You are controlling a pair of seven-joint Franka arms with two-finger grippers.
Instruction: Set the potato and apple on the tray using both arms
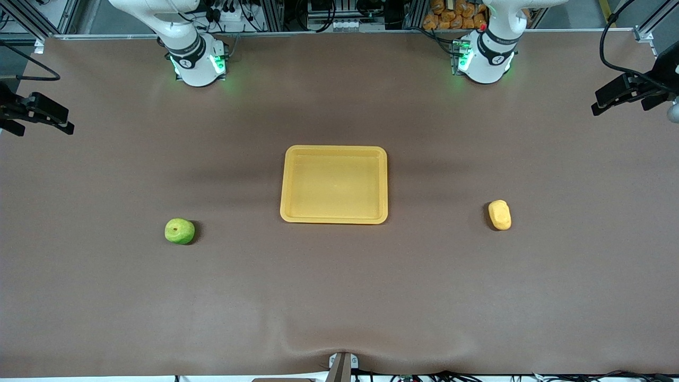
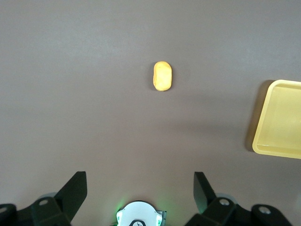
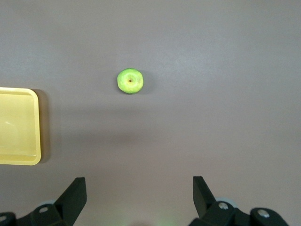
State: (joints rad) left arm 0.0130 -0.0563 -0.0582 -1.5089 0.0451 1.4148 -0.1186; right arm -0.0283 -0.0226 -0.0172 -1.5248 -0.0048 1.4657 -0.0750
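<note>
Green apple toward the right arm's bench end and potato toward the left arm's end flank the mid-bench tray; both look light, rigid, roll-prone, so grip across the apple's middle and the potato's short axis; left gripper and right gripper spread wide, empty, high over the bench.

You wouldn't have found anything to read here. No label, brand, number or sign was legible on anything in any of the three views. Each arm base had a small dark mark on its white shell, but it was too small to tell what it said.
</note>
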